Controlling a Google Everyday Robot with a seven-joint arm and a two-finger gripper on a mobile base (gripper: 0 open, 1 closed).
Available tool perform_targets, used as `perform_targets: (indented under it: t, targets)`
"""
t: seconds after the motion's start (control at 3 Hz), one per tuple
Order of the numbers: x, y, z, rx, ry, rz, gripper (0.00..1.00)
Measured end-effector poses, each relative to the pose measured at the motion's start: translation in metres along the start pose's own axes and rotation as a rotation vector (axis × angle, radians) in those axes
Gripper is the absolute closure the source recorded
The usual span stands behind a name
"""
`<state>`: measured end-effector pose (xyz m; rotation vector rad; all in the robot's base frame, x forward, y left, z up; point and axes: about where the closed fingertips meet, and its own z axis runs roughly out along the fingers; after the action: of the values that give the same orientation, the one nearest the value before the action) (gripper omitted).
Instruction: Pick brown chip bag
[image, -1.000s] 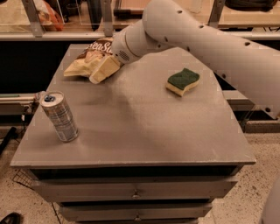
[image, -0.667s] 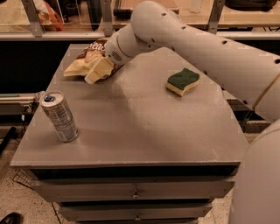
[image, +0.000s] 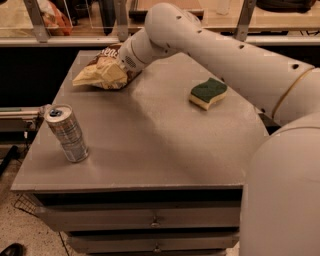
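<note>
Brown chip bag (image: 100, 62) lies against the gripper (image: 118, 70); whether it grips cannot be told. Well away from it sit the can (image: 66, 133) and the sponge (image: 208, 93).

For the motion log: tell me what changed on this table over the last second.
The gripper and arm slid toward the picture's left, further over the chip bag at the table's far left corner. Whether it has taken hold cannot be told. The bag, can and sponge stayed put.
</note>
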<state>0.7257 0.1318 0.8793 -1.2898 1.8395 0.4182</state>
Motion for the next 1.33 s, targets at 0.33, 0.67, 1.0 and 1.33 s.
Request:
perform_targets:
  t: [0.33,0.67,1.0,1.33]
  targets:
    - [-0.005,-0.006,-0.005,0.010,-0.015,0.013,0.78]
    - [-0.023,-0.015,-0.032,0.028,-0.084,0.003,0.99]
    - [-0.044,-0.026,-0.063,0.051,-0.166,-0.008,1.00]
    - [-0.074,-0.045,-0.110,0.080,-0.286,-0.019,1.00]
